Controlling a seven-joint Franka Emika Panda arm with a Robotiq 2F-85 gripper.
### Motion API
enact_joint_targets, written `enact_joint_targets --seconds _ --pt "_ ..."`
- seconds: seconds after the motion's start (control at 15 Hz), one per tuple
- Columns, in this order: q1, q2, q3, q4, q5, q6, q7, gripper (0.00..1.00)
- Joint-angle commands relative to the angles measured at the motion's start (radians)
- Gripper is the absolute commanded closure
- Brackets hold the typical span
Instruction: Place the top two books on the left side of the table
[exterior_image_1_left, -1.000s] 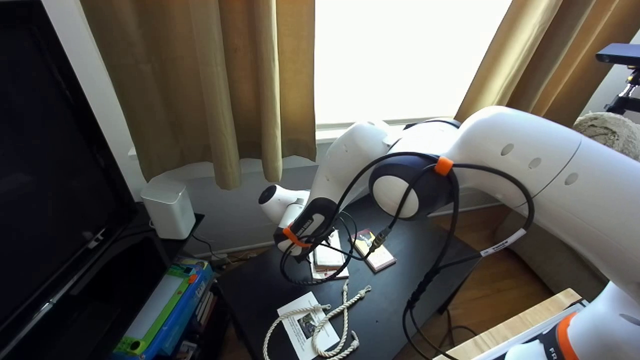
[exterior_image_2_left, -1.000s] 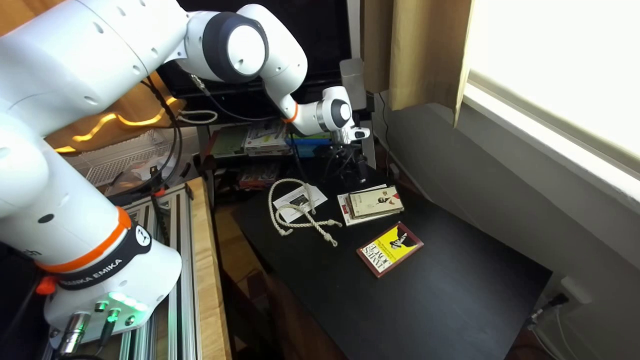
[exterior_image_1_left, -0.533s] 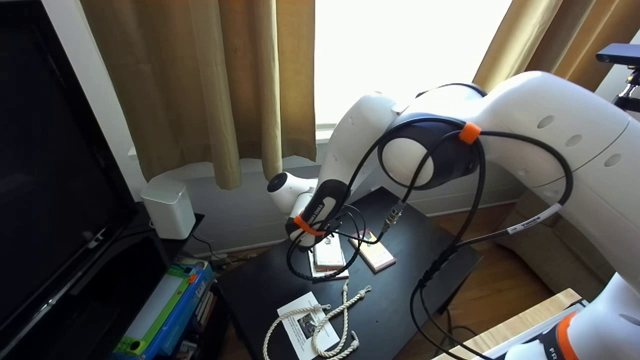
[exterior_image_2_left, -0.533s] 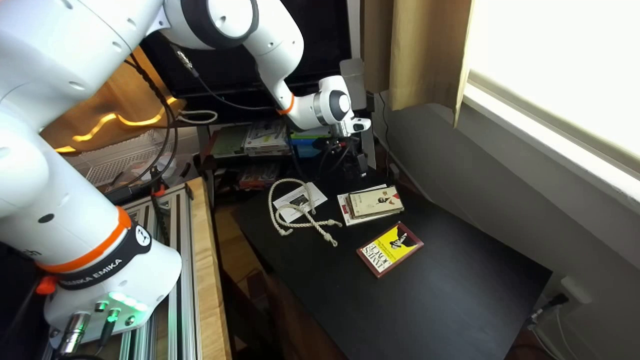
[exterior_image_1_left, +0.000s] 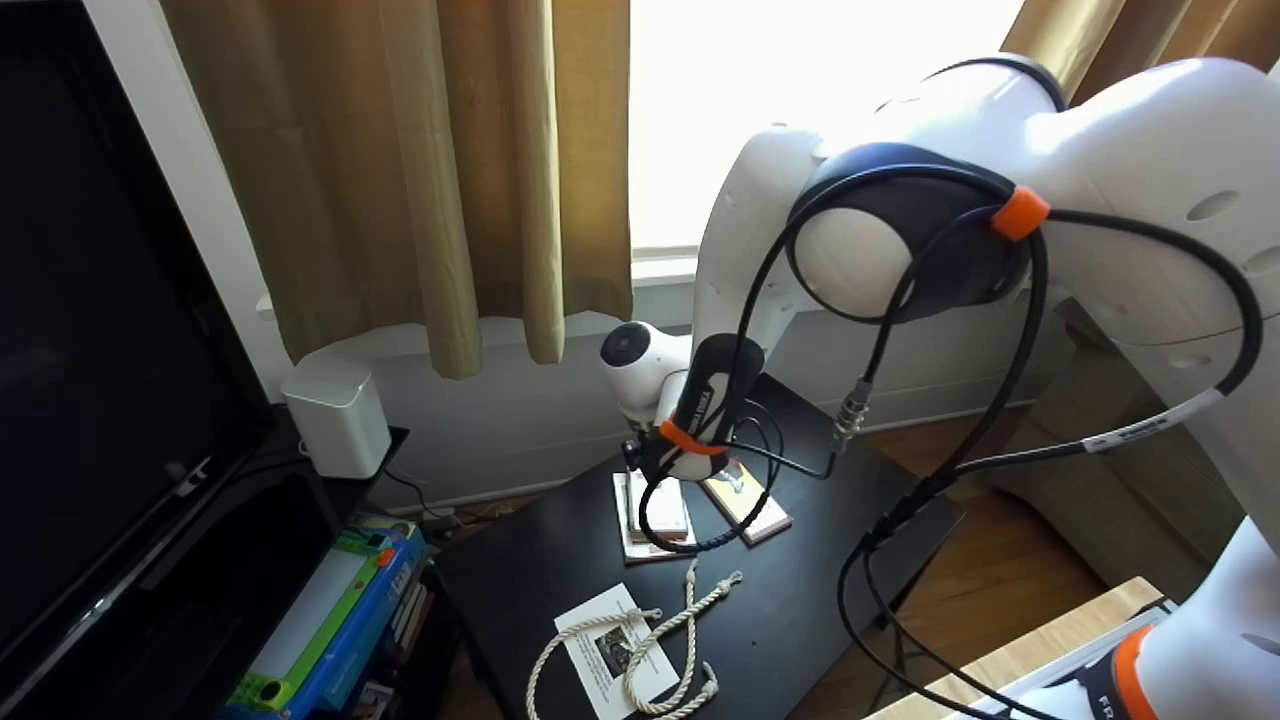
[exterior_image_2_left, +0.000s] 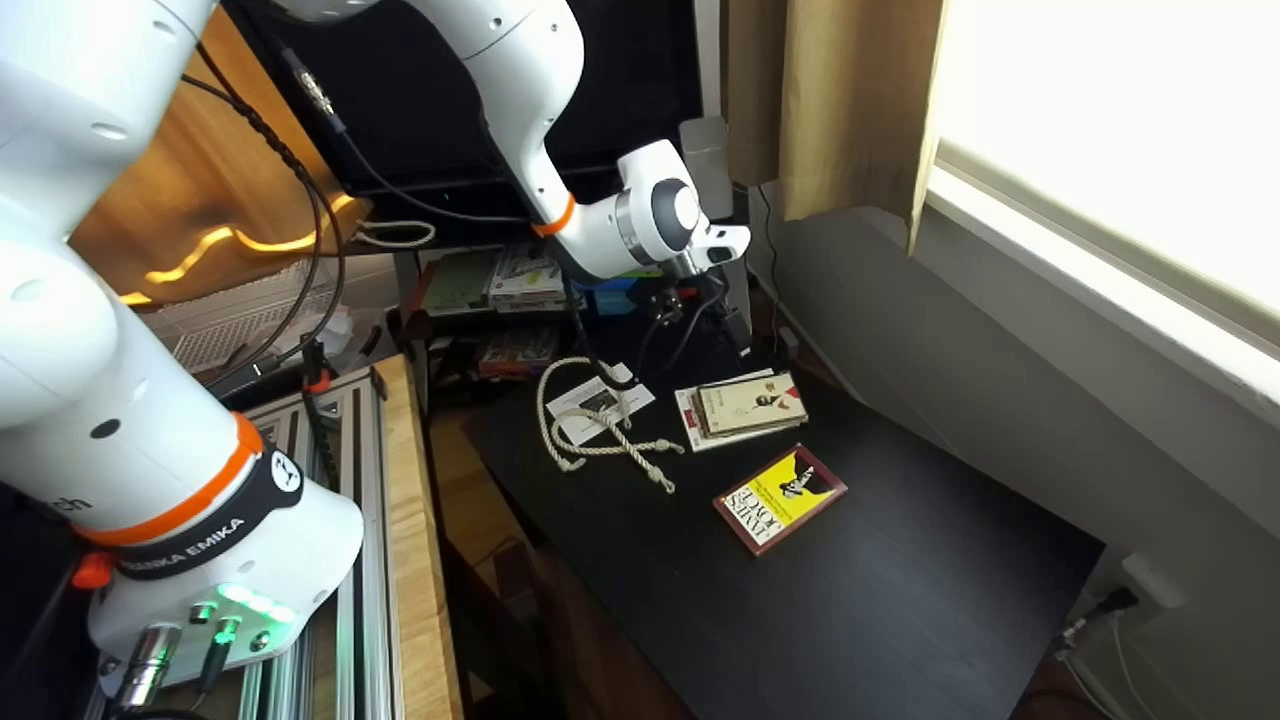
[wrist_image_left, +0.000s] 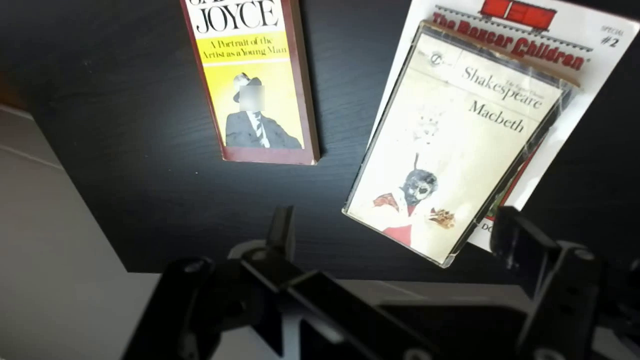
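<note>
A cream Macbeth book (wrist_image_left: 440, 145) lies on top of a small stack on the black table (exterior_image_2_left: 850, 620). A second thin book (wrist_image_left: 550, 71) shows only as a tan edge beneath it. Both rest on a larger white Boxcar Children book (wrist_image_left: 605, 45). The top book shows in both exterior views (exterior_image_1_left: 658, 508) (exterior_image_2_left: 752, 405). My gripper (wrist_image_left: 396, 220) is open and empty, fingers wide apart, above the stack. In the wrist view the top book's near end lies between the fingertips, apart from them. In an exterior view the gripper (exterior_image_2_left: 695, 320) hangs behind the stack.
A James Joyce book (exterior_image_2_left: 780, 498) lies beside the stack. A white rope (exterior_image_2_left: 625, 447) and a printed card (exterior_image_2_left: 640, 395) lie on the table. A white boxy gadget (exterior_image_1_left: 338, 420), a TV (exterior_image_1_left: 110, 300) and colourful books (exterior_image_1_left: 330, 620) stand beyond one end. A wall borders the table.
The elbow has risen and drawn back toward the base. The wrist has shifted right in an exterior view, uncovering more of the stack, and the hand has tilted. The books have not moved.
</note>
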Motion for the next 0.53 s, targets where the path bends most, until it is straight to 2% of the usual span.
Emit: enact_joint_targets --seconds 0.0,0.47 --pt "0.036 -0.114 -0.05 -0.184 0.053 0.089 0.015 0.0" --pt "-0.023 -0.246 -0.015 -0.337 0.173 0.128 -0.079 0.0"
